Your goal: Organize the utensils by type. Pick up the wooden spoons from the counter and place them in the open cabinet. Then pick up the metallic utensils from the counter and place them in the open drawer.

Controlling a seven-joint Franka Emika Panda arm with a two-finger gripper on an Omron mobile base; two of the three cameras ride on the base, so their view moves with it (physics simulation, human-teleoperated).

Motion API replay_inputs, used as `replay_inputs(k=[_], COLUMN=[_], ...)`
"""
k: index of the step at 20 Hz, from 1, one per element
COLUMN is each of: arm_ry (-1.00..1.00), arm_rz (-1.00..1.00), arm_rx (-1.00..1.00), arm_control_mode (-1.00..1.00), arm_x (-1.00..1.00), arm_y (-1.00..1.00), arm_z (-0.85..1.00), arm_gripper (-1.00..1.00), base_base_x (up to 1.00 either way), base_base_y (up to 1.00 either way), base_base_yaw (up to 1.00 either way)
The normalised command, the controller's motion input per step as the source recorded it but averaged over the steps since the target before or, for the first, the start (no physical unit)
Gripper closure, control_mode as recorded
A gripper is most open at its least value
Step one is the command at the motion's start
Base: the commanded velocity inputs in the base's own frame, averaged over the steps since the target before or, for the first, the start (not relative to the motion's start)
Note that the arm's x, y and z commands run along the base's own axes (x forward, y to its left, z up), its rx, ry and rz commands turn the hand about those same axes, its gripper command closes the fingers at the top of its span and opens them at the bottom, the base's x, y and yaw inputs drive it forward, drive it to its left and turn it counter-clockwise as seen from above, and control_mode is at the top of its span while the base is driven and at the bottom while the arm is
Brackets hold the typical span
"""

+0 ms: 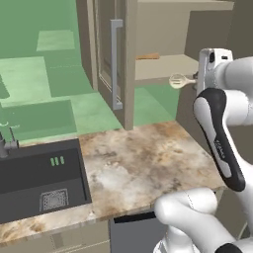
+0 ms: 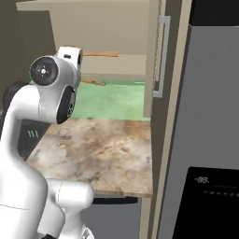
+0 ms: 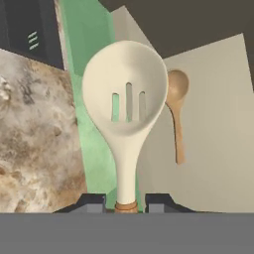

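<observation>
In your left base view, the sink sits at the lower left, the marbled counter runs across the middle, and the white arm rises from the lower right, folding up so the hand reaches the open cabinet at the upper right. The pale slotted spoon pokes leftward from the hand at the shelf's front edge; the gripper itself is hidden behind the wrist there. On the shelf lies the orange-tan spoon, only partly visible.

In your right base view, the arm's round joint blocks the hand at the upper left; the orange-tan spoon shows on the shelf.

In your hand view, the gripper pinches the pale slotted spoon by its brown handle, whose lower end is cut off. The orange-tan spoon lies just right of it on the shelf.
</observation>
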Motion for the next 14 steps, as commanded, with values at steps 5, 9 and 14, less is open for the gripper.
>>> replay_inputs(k=[5, 9, 14], arm_ry=[0.04, 0.0, -0.01], arm_rz=[0.0, 0.0, 0.0], arm_rx=[-0.02, -0.05, -0.01], arm_control_mode=[-1.0, -1.0, -1.0], arm_x=[0.41, 0.48, 0.58], arm_y=[-0.23, -0.26, -0.12], arm_z=[0.24, 0.09, 0.0], arm_gripper=[1.0, 1.0, 1.0], base_base_x=[0.0, 0.0, 0.0], base_base_y=[0.0, 0.0, 0.0], base_base_yaw=[0.0, 0.0, 0.0])
